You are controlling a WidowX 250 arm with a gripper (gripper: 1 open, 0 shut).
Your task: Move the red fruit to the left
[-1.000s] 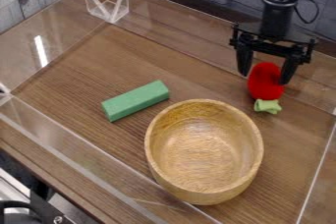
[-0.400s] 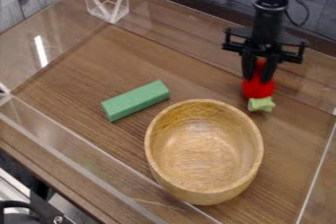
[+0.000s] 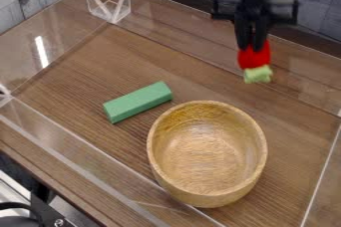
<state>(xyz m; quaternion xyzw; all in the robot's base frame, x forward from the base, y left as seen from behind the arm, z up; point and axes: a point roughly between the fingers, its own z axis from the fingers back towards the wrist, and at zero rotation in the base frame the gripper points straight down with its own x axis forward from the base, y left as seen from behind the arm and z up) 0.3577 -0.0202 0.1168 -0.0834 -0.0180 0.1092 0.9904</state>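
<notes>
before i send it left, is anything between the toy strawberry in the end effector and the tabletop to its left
Nothing visible stands in that direct path; the green block lies nearer the camera, beside the wooden bowl.

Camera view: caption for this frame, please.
Gripper closed on the red strawberry, beyond the wooden bowl and green block.

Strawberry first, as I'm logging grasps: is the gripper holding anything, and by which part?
The gripper holds the red strawberry by its red body, leafy cap outside the grip.
</notes>
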